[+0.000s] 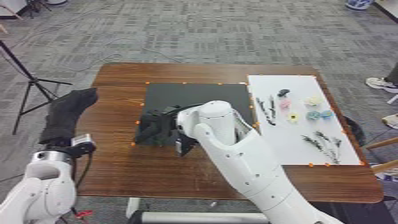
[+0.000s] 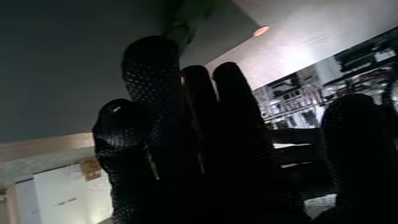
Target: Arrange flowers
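Brown table (image 1: pixel 115 172) lay before you. Your right arm (image 1: pixel 253 167) slanted across it, blocking your sight of part of black mat (image 1: pixel 200 91); white mat (image 1: pixel 266 84) lay just beside. Tripod (image 1: pixel 34 80) stood left of table. Your left hand (image 1: pixel 75 102) pointed forward along left edge, relaxed. Your right hand (image 1: pixel 158 128) was over black mat, fingers half curled; whether it gripped green blur (image 2: pixel 187 22) near fingertips, you couldn't tell. Leafy sprigs (image 1: pixel 325 146), dark stems (image 1: pixel 269 110), pink flower (image 1: pixel 285 104) and yellow flower (image 1: pixel 292 117) lay on white mat.
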Tool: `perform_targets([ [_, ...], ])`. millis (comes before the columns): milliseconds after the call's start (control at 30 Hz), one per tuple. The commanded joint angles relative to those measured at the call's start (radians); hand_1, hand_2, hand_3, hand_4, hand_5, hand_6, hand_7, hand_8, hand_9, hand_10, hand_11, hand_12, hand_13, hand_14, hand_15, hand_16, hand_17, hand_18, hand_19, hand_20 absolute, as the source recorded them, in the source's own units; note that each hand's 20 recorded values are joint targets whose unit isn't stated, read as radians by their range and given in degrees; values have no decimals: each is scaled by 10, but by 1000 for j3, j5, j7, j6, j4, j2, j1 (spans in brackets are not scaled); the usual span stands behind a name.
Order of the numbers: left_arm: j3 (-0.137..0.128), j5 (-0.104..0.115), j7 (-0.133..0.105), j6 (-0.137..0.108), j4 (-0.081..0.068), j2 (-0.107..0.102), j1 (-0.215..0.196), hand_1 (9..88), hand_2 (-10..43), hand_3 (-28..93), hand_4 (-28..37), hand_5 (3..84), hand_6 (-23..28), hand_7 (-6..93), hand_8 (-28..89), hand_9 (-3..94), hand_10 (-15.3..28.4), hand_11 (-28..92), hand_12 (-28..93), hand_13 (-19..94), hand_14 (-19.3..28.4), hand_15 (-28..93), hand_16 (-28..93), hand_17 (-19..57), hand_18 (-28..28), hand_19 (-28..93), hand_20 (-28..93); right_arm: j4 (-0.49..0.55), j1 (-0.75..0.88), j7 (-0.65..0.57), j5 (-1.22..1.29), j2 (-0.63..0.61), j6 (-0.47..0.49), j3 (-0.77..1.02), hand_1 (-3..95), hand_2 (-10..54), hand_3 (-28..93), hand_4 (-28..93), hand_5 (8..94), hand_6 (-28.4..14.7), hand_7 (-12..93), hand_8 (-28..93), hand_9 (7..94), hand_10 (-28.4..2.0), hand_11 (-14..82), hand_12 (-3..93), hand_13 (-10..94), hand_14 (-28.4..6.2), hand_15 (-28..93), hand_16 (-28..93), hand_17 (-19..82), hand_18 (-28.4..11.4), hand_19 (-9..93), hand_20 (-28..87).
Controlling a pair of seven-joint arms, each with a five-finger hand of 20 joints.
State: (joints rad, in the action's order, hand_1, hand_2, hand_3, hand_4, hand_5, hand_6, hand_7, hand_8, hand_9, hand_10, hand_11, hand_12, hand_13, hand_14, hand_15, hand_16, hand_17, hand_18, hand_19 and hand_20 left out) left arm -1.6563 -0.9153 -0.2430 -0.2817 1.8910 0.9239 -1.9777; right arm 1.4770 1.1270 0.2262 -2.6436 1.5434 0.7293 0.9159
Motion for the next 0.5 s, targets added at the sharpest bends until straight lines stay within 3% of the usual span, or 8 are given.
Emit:
perform_targets([
  [33, 3, -19, 20, -19, -1, -1, -44, 191, 15, 718, -258, 532, 24, 179, -70, 502, 134, 198, 131, 365, 170, 187, 16, 36, 119, 67, 169, -11, -14, -38, -5, -11, -16, 1, 192, 167, 530, -153, 523, -72, 88, -82, 505, -147, 58, 79, 676, -192, 607, 255, 338, -279, 858, 528],
  [167, -6, -28, 22, -18, -1, -3, -60, 196, 19, 715, -257, 533, 25, 178, -69, 503, 136, 198, 130, 372, 169, 183, 11, 43, 113, 64, 165, -9, -13, -40, -7, -14, -20, 1, 191, 168, 531, -152, 522, -72, 88, -82, 506, -147, 58, 79, 677, -191, 607, 255, 338, -279, 859, 528],
  [267, -13, -71, 34, -4, -10, -8, -79, 200, 23, 715, -256, 534, 25, 178, -69, 504, 135, 198, 130, 377, 167, 185, 10, 45, 110, 64, 164, -9, -9, -32, -23, -15, -22, -1, 189, 168, 533, -151, 521, -73, 88, -82, 505, -148, 58, 79, 677, -191, 607, 255, 338, -279, 859, 528],
  [367, -24, -61, 33, 11, -9, 0, -108, 202, 23, 718, -251, 535, 24, 178, -69, 505, 135, 198, 129, 378, 166, 185, 7, 46, 109, 63, 164, -9, -8, -31, -26, -18, -23, -1, 188, 168, 533, -152, 521, -74, 88, -82, 502, -148, 58, 79, 677, -191, 607, 256, 337, -279, 859, 528],
  [500, -21, -61, 28, 11, -7, 2, -116, 206, 22, 717, -248, 535, 24, 179, -69, 506, 135, 199, 129, 378, 167, 185, 7, 47, 110, 65, 165, -5, -13, -47, -10, -29, -25, -4, 187, 168, 534, -152, 520, -74, 87, -82, 501, -148, 58, 79, 677, -191, 607, 256, 337, -279, 859, 528],
])
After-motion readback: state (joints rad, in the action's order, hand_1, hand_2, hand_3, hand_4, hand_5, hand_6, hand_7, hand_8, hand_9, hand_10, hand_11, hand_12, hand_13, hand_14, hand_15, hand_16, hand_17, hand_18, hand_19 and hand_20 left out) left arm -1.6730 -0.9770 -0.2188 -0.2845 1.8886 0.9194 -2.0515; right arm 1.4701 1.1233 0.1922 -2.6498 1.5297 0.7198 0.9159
